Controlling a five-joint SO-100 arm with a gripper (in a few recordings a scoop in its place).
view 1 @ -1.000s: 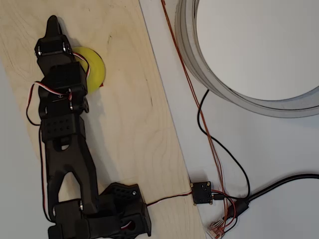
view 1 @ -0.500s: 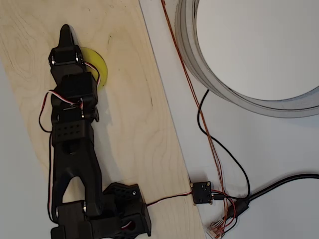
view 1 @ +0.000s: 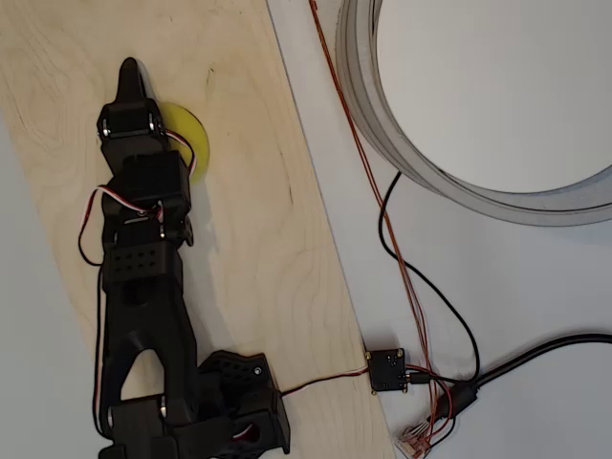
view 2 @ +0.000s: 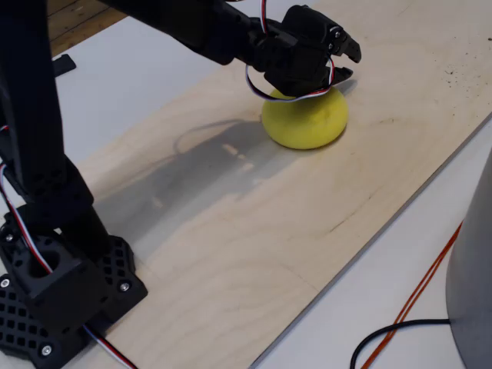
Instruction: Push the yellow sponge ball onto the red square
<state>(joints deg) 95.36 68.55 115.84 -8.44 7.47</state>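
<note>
The yellow sponge ball (view 1: 194, 141) (view 2: 306, 121) rests on the plywood board (view 1: 258, 249). My black arm reaches over it from above, so in the overhead view its left half is covered. My gripper (view 1: 128, 75) (view 2: 347, 61) looks shut and empty; its tip pokes just past the ball's far side, and the wrist presses on the top of the ball. The red square is hidden in both views.
A big grey ring (view 1: 368, 105) stands off the board's right edge on the white table. An orange wire (view 1: 368, 182), black cables (view 1: 449, 316) and a small black circuit box (view 1: 387, 369) lie beside the board. The arm's base (view 1: 225, 411) (view 2: 58, 296) sits at the board's near end.
The arm moved a little right and down and the ball shifted slightly right and down with it. A red sliver seen beside the ball a second ago is now covered.
</note>
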